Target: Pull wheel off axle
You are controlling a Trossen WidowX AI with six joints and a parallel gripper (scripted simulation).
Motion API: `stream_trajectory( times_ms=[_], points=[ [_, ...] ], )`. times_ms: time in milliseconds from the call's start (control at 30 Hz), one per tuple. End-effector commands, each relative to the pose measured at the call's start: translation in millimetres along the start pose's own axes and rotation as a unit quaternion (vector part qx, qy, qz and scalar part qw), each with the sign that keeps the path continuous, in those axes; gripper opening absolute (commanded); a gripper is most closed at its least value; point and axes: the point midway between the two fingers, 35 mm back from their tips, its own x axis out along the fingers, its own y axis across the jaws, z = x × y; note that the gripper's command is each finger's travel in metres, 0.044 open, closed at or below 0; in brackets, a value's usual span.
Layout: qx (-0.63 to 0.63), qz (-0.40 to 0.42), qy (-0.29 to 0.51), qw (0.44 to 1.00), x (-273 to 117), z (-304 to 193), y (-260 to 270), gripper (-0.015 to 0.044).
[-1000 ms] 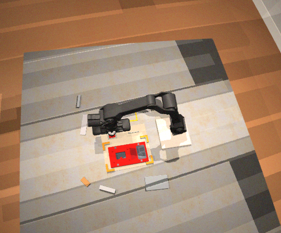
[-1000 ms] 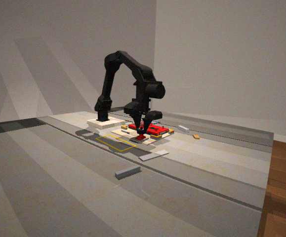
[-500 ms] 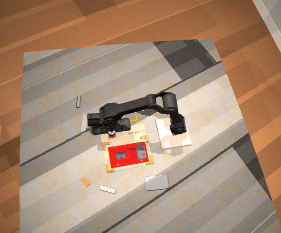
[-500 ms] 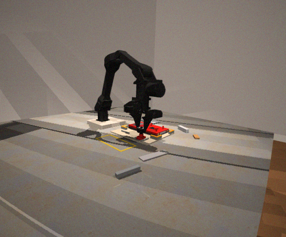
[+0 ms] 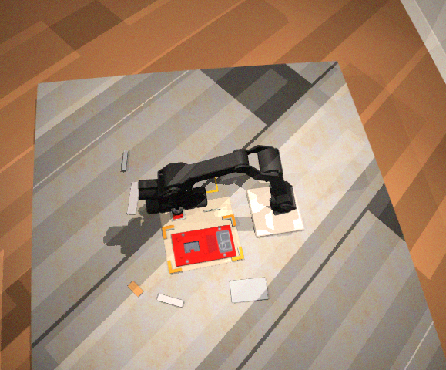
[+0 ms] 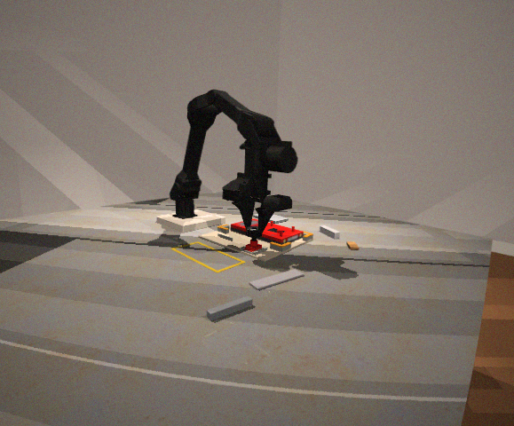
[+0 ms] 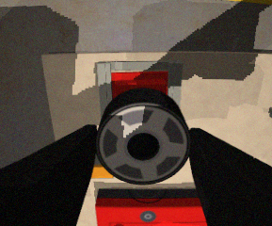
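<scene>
From above, we see a grey and cream striped table (image 5: 95, 119) on a wood floor, the black arm folded left over the red board (image 5: 205, 244). From the side, the arm arches down, its gripper (image 6: 253, 238) pointing straight down at the red axle mount (image 6: 252, 246), just right of the yellow marked area (image 6: 207, 256). At the wrist, our fingers clamp the grey wheel (image 7: 143, 145), apparently still on its axle. We judge the grasp done; next comes a straight upward pull, then a carry to the yellow outline.

Black arm (image 5: 215, 167) reaches across the table (image 5: 95, 119) above a red board (image 5: 205, 244)
</scene>
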Motion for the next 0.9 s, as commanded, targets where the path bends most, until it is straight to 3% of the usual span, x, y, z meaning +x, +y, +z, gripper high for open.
stream_trajectory(
  times_ms=[0, 867],
  points=[
    [-0.002, 0.002, 0.001, 1.0, -3.4, -0.2, 0.5, 0.0],
    [-0.002, 0.002, 0.001, 1.0, -12.0, -0.2, 0.3, 0.0]
  ],
)
